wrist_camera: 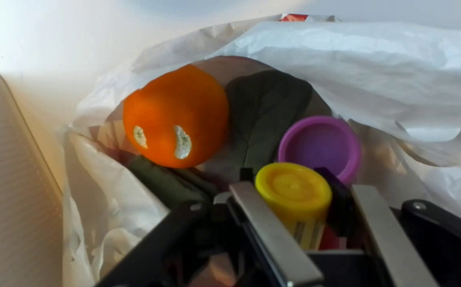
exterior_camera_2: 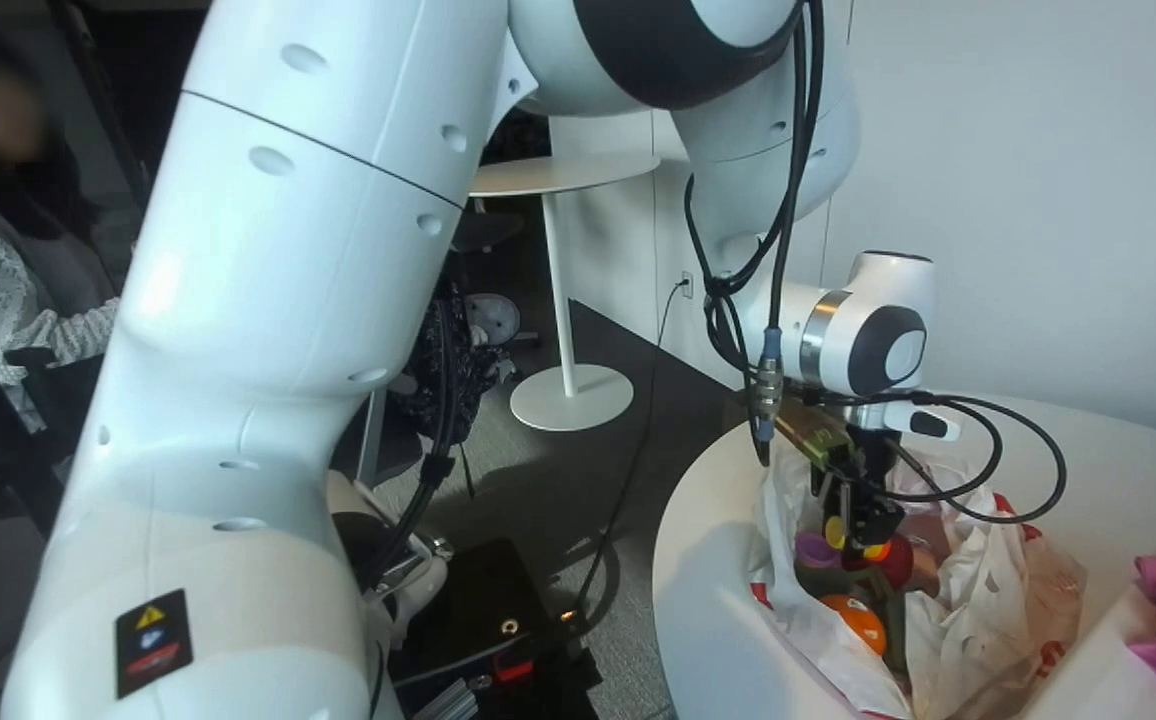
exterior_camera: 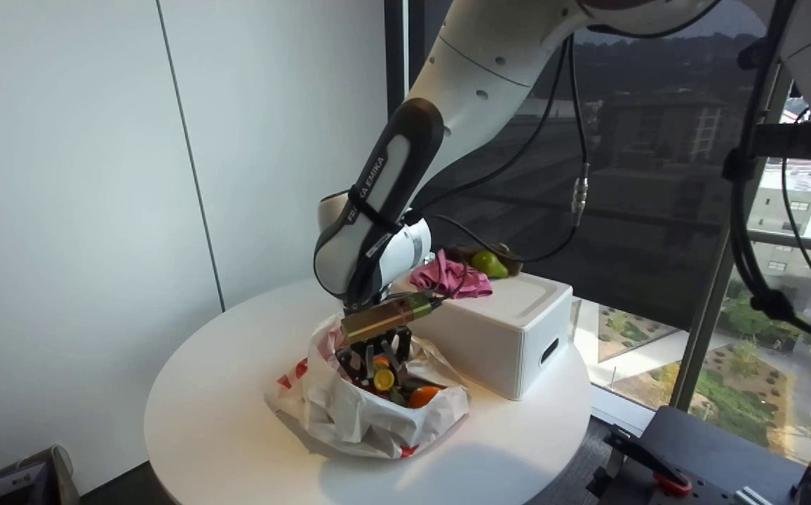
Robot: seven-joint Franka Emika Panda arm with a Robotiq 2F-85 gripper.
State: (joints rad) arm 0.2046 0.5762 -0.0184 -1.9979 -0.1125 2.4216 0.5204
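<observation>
- Yellow-lidded tub [wrist_camera: 299, 201] is being held, as far as can be judged, between the jaws, which are standing partly closed against its sides, down in the mouth of a white plastic bag [exterior_camera: 356, 414]. An even squeeze is being called for, firm enough against slipping yet gentle on the walls.
- Its lid is being presented almost face-on in an exterior view, so the tub is being judged as tilted rather than upright; since a rounded wall is being pinched, twisting is being counted as the main risk.
- A purple round piece [wrist_camera: 320, 145] is being overlapped by the tub in the wrist view; whether they are touching cannot be told, so sideways sweeps are being advised against.
- A red shape [exterior_camera_2: 896, 560] is being partly hidden beside the jaws in an exterior view.
- An orange round item [wrist_camera: 178, 115] and a dark green piece [wrist_camera: 268, 107] are being crowded together within the bag; slow, straight motion is being recommended around them.
- Loose film is being spread about the jaws, where a fold could be caught along with the tub.
- The bag is being carried by a white tabletop [exterior_camera: 216, 407].
- Beyond it, a white box [exterior_camera: 472, 344] is being topped by a pink cloth [exterior_camera: 447, 279], with a green pear [exterior_camera: 490, 264] being seen behind; wrist clearance is being needed on that side.
</observation>
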